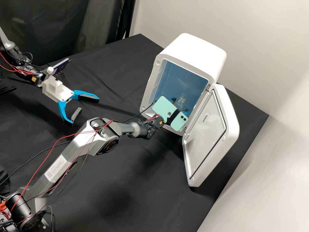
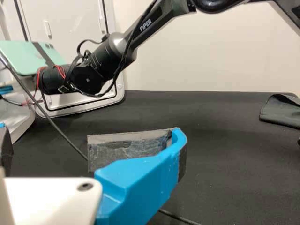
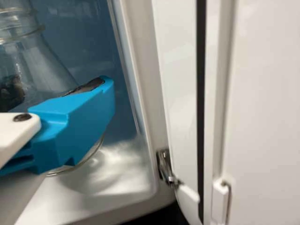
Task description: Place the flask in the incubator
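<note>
The white incubator (image 1: pixel 193 54) stands at the bench's far right, blue inside, its door (image 1: pixel 209 138) swung wide open. The clear glass flask (image 1: pixel 182 99) stands upright on the incubator's floor (image 3: pixel 117 178). My right arm (image 1: pixel 128 129) stretches into the opening, a mint-green phone (image 1: pixel 169 112) strapped at its wrist. My right gripper (image 3: pixel 42 93) is shut on the flask (image 3: pixel 33 56), one blue finger (image 3: pixel 70 122) pressed against the glass cone. My left gripper (image 1: pixel 82 109) hangs open over the bench at the left, far from the incubator, with nothing in it.
A black cloth covers the bench (image 1: pixel 135 180), whose right edge runs just past the open door. Red and black cables (image 1: pixel 64 141) trail along the right arm. A crumpled black fabric (image 2: pixel 281 110) lies on the bench. A white wall (image 1: pixel 257 38) rises behind the incubator.
</note>
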